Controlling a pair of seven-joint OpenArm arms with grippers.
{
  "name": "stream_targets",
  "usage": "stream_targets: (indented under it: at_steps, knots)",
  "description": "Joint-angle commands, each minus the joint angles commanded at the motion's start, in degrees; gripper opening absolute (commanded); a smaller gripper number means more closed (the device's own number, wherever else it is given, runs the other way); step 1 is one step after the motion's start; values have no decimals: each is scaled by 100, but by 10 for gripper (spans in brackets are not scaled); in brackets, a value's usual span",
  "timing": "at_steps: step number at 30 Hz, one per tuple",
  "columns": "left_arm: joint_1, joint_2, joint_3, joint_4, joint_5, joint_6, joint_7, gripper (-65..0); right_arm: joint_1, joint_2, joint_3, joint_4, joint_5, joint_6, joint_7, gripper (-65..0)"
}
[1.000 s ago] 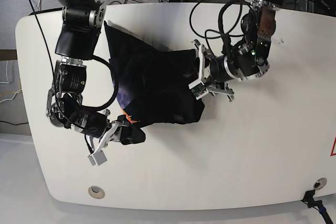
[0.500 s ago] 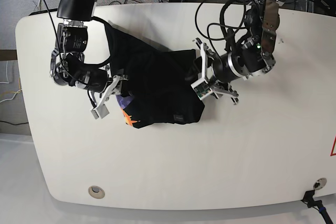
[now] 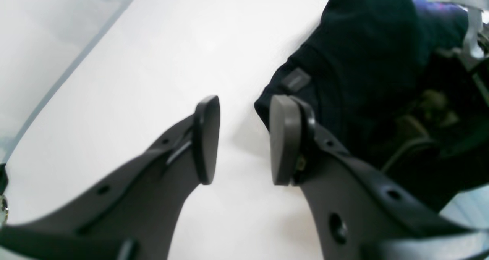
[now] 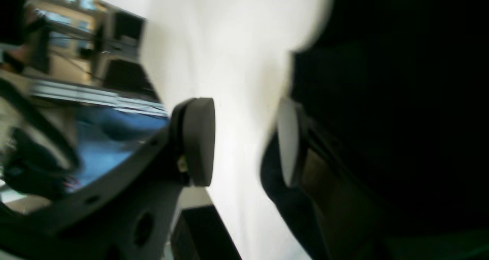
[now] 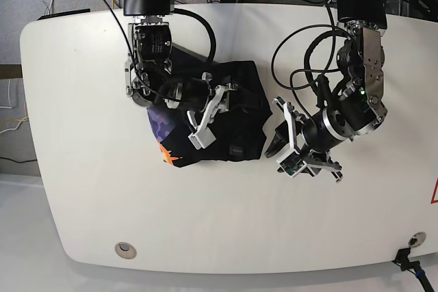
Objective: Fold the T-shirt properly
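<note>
Large black cloth T-shirt [image 5: 226,117] bunched in rumpled heap mid-way across white oval table [image 5: 102,196], purple and orange print showing at its near-left corner. My right gripper [image 5: 211,111] over heap's middle, jaws apart, gripping nothing; one pad against dark cloth in wrist view. My left gripper [image 5: 288,143] just beside shirt's right edge, jaws parted, empty. Black cables [image 5: 294,46] loop over table behind left arm.
</note>
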Motion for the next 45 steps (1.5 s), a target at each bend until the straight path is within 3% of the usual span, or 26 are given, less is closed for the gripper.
stream_targets:
  at_steps: [7,11,16,20,23,24,27,34,36,39,43,45]
  knots:
    - [826,176,18,-9,0,0,0,-445,1196,1064,607,-756,-9,70,44,-390]
    - [1152,334,18,-9,0,0,-9,-445,1547,1407,580,-1257,-9,70,413,-390]
    - [1169,492,26,-484,0,0,-53,-445,1644,1407,580,-1705,-9,70,536,-390]
    - [1169,475,255,-1055,9,0,-642,-445,1477,1415,571,-1749,-18,70,923,-390]
    - [1160,492,334,-1459,9,0,-712,-445,1468,1459,571,-1749,-554,79,976,-390]
    - [1160,492,334,-1556,9,0,-721,-445,1468,1459,571,-1749,-835,123,1037,-390]
    - [1064,501,334,-1855,9,0,-721,-445,1451,1451,571,-1837,-1459,536,1363,-390]
    - [668,457,378,-2945,9,0,-1160,-445,1327,1442,598,-2637,-2057,923,1846,-402]
    - [413,448,378,-3393,18,0,-1266,-445,1134,1459,580,-2646,-2057,932,2145,-455]
    - [-26,360,519,-4079,35,0,-1530,-445,862,1495,589,-2629,-2013,941,2171,-503]
    - [-703,290,1011,-4905,141,0,-1996,-445,70,1530,809,-1547,-2004,897,1837,-503]
    - [-993,220,1187,-5257,132,0,-2215,-445,-360,1363,941,-809,-2004,809,1574,-503]
